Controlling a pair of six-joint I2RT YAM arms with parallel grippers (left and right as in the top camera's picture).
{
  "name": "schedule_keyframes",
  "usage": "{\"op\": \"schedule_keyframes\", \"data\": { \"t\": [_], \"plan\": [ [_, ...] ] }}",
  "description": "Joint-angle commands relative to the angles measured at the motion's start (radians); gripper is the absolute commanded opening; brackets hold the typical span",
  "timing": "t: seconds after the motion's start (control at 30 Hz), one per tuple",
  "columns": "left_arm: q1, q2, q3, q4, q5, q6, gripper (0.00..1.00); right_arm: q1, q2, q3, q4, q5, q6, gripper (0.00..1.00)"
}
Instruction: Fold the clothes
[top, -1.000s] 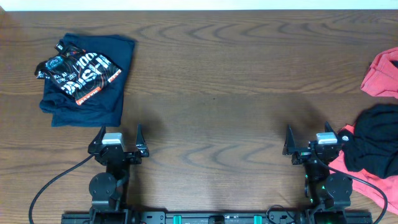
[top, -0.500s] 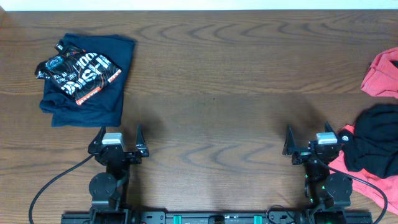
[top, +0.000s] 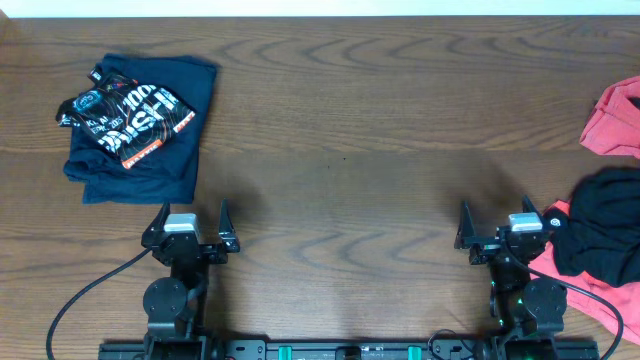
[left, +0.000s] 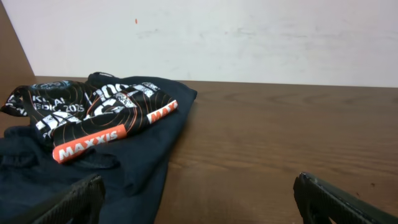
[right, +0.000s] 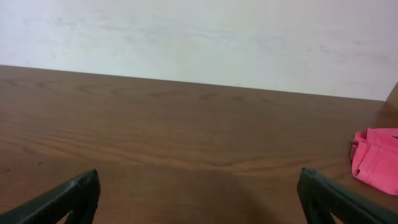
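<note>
A folded navy garment (top: 150, 140) lies at the table's back left, with a folded black printed jersey (top: 125, 115) on top; both show in the left wrist view, the navy garment (left: 143, 168) and the jersey (left: 99, 118). A crumpled black garment (top: 605, 220) lies on a red one (top: 590, 290) at the right edge. A red-pink garment (top: 615, 118) lies at the back right and shows in the right wrist view (right: 376, 158). My left gripper (top: 190, 215) is open and empty near the front edge (left: 199, 202). My right gripper (top: 493, 215) is open and empty beside the black garment (right: 199, 199).
The wooden table (top: 340, 150) stretches between the two piles. A white wall (left: 249, 37) stands behind its far edge. Cables run from the arm bases at the front edge.
</note>
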Motion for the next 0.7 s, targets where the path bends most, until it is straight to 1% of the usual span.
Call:
{"op": "schedule_keyframes", "data": {
  "t": [0.0,0.2,0.4,0.57,0.67],
  "plan": [
    [0.005,-0.007,-0.016,-0.039,-0.016,-0.016,0.98,-0.01,-0.004,-0.001,-0.005,-0.004,0.039,0.99],
    [0.005,-0.006,-0.015,-0.039,-0.016,-0.025,0.98,-0.01,0.002,0.007,-0.01,0.028,0.05,0.99],
    [0.005,0.018,0.021,-0.046,-0.014,-0.114,0.98,-0.01,0.048,0.099,-0.143,0.11,0.052,0.99],
    [0.005,0.134,0.1,-0.101,0.031,-0.119,0.98,-0.01,0.207,0.227,-0.232,0.157,0.063,0.99],
    [0.005,0.254,0.19,-0.165,0.033,-0.122,0.98,-0.01,0.343,0.32,-0.28,0.181,0.08,0.99]
  ]
}}
